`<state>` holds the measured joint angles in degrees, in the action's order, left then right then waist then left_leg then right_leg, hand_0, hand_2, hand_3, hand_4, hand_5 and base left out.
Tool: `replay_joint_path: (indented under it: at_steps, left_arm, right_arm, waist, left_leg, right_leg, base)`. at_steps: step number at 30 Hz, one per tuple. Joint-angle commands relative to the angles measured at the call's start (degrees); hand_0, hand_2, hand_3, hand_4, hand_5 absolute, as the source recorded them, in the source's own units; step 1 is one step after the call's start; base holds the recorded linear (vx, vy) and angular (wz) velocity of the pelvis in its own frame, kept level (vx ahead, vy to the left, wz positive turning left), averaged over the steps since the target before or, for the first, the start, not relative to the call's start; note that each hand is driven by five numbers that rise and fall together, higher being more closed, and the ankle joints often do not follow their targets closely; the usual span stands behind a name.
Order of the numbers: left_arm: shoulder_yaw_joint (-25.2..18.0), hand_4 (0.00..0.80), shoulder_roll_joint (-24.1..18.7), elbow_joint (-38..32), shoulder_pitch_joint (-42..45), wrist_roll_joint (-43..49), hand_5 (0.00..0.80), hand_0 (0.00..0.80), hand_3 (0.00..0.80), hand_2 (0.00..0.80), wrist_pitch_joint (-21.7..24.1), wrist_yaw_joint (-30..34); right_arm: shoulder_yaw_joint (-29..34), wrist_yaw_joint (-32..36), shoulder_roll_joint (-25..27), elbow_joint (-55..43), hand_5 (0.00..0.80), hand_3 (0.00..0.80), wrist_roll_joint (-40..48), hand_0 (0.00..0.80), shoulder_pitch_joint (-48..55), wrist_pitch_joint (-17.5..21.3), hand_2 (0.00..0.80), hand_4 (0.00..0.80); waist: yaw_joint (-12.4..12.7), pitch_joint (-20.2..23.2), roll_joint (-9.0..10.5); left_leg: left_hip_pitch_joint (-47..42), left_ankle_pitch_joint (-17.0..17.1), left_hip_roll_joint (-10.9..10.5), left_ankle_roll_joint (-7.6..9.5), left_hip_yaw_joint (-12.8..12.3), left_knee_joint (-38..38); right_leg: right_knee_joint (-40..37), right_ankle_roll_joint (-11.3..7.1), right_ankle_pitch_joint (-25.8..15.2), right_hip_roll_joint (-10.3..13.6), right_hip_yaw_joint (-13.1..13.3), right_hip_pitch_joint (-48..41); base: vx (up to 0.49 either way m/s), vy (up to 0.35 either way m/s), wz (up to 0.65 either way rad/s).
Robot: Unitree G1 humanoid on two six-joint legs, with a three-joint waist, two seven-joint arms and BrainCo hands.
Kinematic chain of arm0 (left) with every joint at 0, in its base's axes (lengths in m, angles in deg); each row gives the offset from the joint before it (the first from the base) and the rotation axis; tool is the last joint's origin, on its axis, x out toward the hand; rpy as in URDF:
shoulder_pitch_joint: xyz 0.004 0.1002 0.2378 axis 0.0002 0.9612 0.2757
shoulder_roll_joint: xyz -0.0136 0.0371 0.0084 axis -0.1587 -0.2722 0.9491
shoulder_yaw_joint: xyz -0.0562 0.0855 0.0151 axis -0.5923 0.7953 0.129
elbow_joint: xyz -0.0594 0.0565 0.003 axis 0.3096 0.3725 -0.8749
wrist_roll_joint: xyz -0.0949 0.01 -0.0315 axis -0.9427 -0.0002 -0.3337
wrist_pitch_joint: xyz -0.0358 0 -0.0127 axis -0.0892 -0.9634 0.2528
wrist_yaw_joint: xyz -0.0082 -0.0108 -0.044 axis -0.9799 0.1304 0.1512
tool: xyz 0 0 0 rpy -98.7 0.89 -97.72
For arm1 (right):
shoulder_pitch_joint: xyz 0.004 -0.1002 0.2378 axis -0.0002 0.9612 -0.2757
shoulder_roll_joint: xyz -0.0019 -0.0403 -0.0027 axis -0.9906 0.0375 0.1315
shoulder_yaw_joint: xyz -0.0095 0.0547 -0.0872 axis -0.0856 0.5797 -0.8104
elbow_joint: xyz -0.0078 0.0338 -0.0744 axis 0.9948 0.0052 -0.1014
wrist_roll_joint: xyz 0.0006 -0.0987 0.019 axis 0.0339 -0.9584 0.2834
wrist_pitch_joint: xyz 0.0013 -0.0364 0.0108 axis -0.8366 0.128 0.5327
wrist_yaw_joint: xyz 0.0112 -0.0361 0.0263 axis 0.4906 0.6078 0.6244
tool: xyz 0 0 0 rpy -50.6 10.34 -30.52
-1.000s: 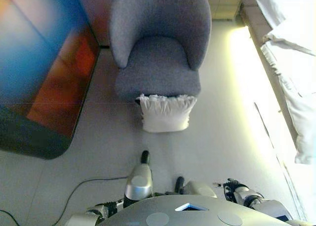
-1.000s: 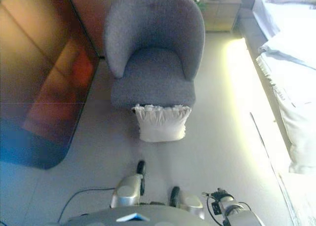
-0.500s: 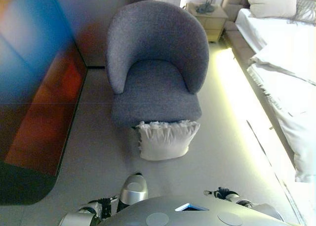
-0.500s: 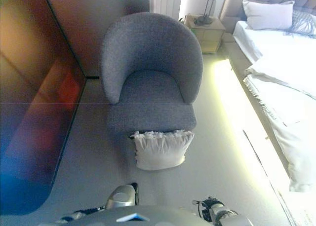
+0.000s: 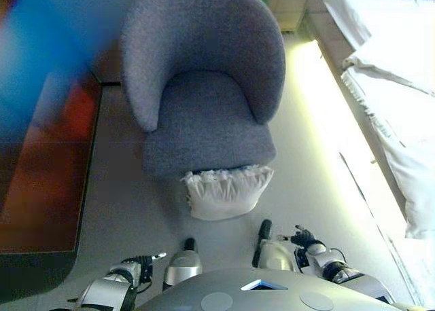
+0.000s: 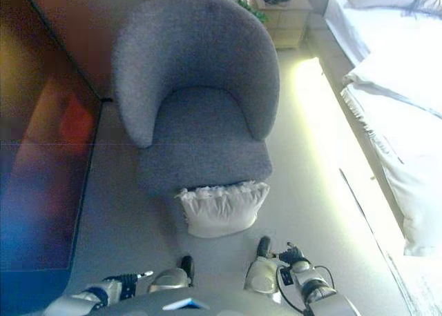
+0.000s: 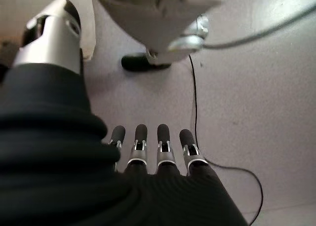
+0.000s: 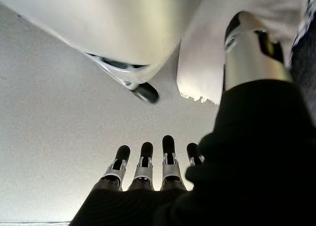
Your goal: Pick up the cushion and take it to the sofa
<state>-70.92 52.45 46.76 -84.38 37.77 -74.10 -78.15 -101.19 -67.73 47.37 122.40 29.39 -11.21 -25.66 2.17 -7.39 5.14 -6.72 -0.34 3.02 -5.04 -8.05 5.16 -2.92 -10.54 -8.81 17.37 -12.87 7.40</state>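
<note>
A white ruffled cushion (image 5: 225, 191) stands on the floor, leaning against the front of a grey tub armchair (image 5: 204, 87); it also shows in the right eye view (image 6: 221, 208) and the right wrist view (image 8: 200, 63). My left hand (image 5: 136, 267) hangs low at the lower left, fingers (image 7: 148, 142) straight, holding nothing. My right hand (image 5: 302, 240) hangs low at the lower right, fingers (image 8: 155, 159) straight, empty. Both hands are short of the cushion, apart from it.
A dark glossy panel (image 5: 41, 155) runs along the left. A bed with white bedding (image 5: 401, 87) lies along the right, and a small bedside cabinet (image 6: 280, 9) stands behind the chair. A thin cable (image 7: 195, 102) lies on the floor at my left.
The view has shifted: the camera tilted down and came closer to the chair and cushion. Both hands now show more fully at the bottom edge. The cushion has not moved.
</note>
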Motion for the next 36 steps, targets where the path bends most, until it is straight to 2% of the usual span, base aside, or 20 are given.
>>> replay_joint_path:
  at_steps: [1,4,6,8,10,11,13,15,17,18,21,25,32,36]
  left_arm:
    - [-1.42,0.000,0.46,0.52,-0.72,-1.07,0.000,0.000,0.000,0.000,2.06,-2.64]
    - [-3.11,0.000,0.53,0.48,1.21,-0.62,0.000,0.000,0.000,0.000,3.08,-4.03]
    - [-3.26,0.000,1.01,0.53,1.66,0.08,0.000,0.000,0.000,0.000,3.33,-3.20]
    - [-3.02,0.000,1.92,0.38,1.65,-0.28,0.000,0.000,0.000,0.000,3.94,-3.23]
    - [-1.65,0.000,3.08,-0.17,1.05,0.67,0.000,0.000,0.000,0.000,4.88,-3.24]
    - [-0.53,0.000,3.49,-0.90,0.81,-0.59,0.000,0.000,0.000,0.000,4.91,-3.93]
    - [-0.26,0.000,4.28,-1.46,0.94,-3.32,0.000,0.000,0.000,0.000,6.71,-4.67]
    - [-0.68,0.000,4.20,-2.62,0.10,-3.97,0.000,0.000,0.000,0.000,9.13,-4.22]
    - [-0.41,0.000,3.93,-3.51,-1.31,-4.85,0.000,0.000,0.000,0.000,12.09,-3.46]
    - [-0.14,0.000,3.76,-4.28,-2.25,-5.51,0.000,0.000,0.000,0.000,13.80,-3.39]
    - [1.89,0.000,2.80,-6.04,-5.66,-7.12,0.000,0.000,0.000,0.000,17.47,-4.12]
    - [5.41,0.000,1.43,-8.89,-12.33,-8.93,0.000,0.000,0.000,0.000,18.82,-6.97]
    - [9.65,0.000,0.42,-12.71,-19.91,-11.44,0.000,0.000,0.000,0.000,22.93,-12.83]
    - [11.23,0.000,0.68,-14.62,-23.92,-11.59,0.000,0.000,0.000,0.000,23.62,-15.47]
  right_arm:
    - [0.84,0.53,3.12,0.72,0.000,0.000,-1.73,0.000,-1.68,1.45,0.000,0.000]
    - [0.81,2.14,3.92,1.12,0.000,0.000,-2.77,0.000,-0.87,2.40,0.000,0.000]
    - [0.54,1.43,4.44,1.04,0.000,0.000,-2.14,0.000,-1.48,2.80,0.000,0.000]
    - [0.72,0.10,4.82,0.95,0.000,0.000,-1.04,0.000,-2.52,1.62,0.000,0.000]
    - [0.82,-0.18,5.61,1.09,0.000,0.000,-1.25,0.000,-3.71,0.95,0.000,0.000]
    - [0.74,-0.50,5.86,1.06,0.000,0.000,-1.34,0.000,-4.02,0.95,0.000,0.000]
    - [0.23,-2.24,6.09,1.40,0.000,0.000,-0.49,0.000,-5.24,1.35,0.000,0.000]
    - [0.26,-4.53,6.37,0.83,0.000,0.000,0.93,0.000,-6.41,3.27,0.000,0.000]
    - [-0.11,-6.17,7.01,-0.18,0.000,0.000,1.35,0.000,-7.48,4.17,0.000,0.000]
    - [-0.53,-7.05,7.18,-0.68,0.000,0.000,1.05,0.000,-8.35,5.12,0.000,0.000]
    - [-1.96,-9.82,7.39,-2.22,0.000,0.000,1.21,0.000,-10.78,6.10,0.000,0.000]
    - [-5.02,-13.81,7.25,-3.51,0.000,0.000,1.25,0.000,-16.84,5.37,0.000,0.000]
    - [-8.40,-17.80,7.87,-5.40,0.000,0.000,1.28,0.000,-25.66,3.99,0.000,0.000]
    - [-9.68,-18.49,8.64,-6.38,0.000,0.000,0.93,0.000,-29.44,3.85,0.000,0.000]
  waist:
    - [-1.27,-1.14,-1.70]
    - [-1.03,0.57,-1.49]
    - [-0.82,0.63,-1.82]
    - [-0.26,0.03,-1.98]
    - [0.36,-0.98,-2.73]
    - [0.54,-1.54,-3.24]
    - [1.50,-2.51,-4.45]
    - [1.75,-3.73,-5.89]
    - [2.10,-4.86,-6.77]
    - [1.91,-5.31,-6.74]
    - [1.27,-7.31,-7.02]
    - [0.56,-12.23,-6.64]
    - [0.03,-18.72,-6.67]
    - [-0.11,-21.54,-6.48]
  left_leg:
    - [0.65,-3.56,3.27,1.43,0.44,-5.23]
    - [-0.39,-3.69,6.07,-0.01,2.26,-9.14]
    - [0.89,-0.53,7.73,-1.03,2.90,-14.72]
    - [3.89,1.79,8.31,-1.46,3.34,-20.12]
    - [7.64,3.35,8.34,-1.95,1.30,-23.24]
    - [8.87,4.06,8.58,-2.45,0.36,-23.16]
    - [9.85,3.67,6.71,-2.13,0.73,-18.15]
    - [10.87,6.52,7.38,-2.75,-0.28,-13.84]
    - [12.95,9.06,7.75,-3.32,1.24,-12.67]
    - [12.78,7.55,7.30,-2.89,1.06,-11.03]
    - [13.61,5.94,6.60,-2.59,1.33,-8.74]
    - [20.44,4.25,5.60,-1.95,2.51,-12.52]
    - [28.90,3.43,3.85,-0.64,3.28,-16.69]
    - [32.77,3.72,2.79,0.09,3.33,-17.39]
  right_leg:
    - [4.52,0.11,-2.24,0.22,0.16,0.78]
    - [5.74,1.82,0.93,-1.55,-0.35,-1.92]
    - [6.47,3.92,2.74,-2.95,-1.04,-2.89]
    - [6.07,5.28,3.70,-3.63,-1.96,-4.69]
    - [5.71,6.23,5.07,-4.00,-3.38,-6.67]
    - [5.45,6.29,5.41,-4.09,-3.82,-7.24]
    - [4.80,5.44,5.67,-4.28,-3.17,-7.63]
    - [4.37,5.39,6.31,-5.27,-2.70,-7.60]
    - [4.31,5.84,7.11,-6.00,-2.00,-7.04]
    - [4.50,5.81,7.05,-5.65,-2.17,-5.97]
    - [6.84,5.84,7.41,-5.31,-1.98,-2.22]
    - [11.98,5.48,6.92,-4.24,-1.05,6.21]
    - [15.33,4.37,5.87,-3.42,0.80,14.81]
    - [16.02,3.89,5.21,-3.23,1.33,18.62]
  base:
    - [0.307,-0.311,0.36]
    - [0.264,-0.311,0.18]
    - [0.164,-0.216,-0.01]
    - [0.119,-0.160,0.04]
    - [0.067,-0.050,0.07]
    - [0.072,0.060,0.09]
    - [0.099,0.121,0.14]
    - [0.037,0.145,0.14]
    - [-0.046,0.143,0.09]
    - [-0.075,0.155,0.12]
    - [-0.119,0.109,0.22]
    - [-0.203,0.027,0.09]
    - [-0.106,0.059,-0.01]
    - [-0.100,0.032,0.00]
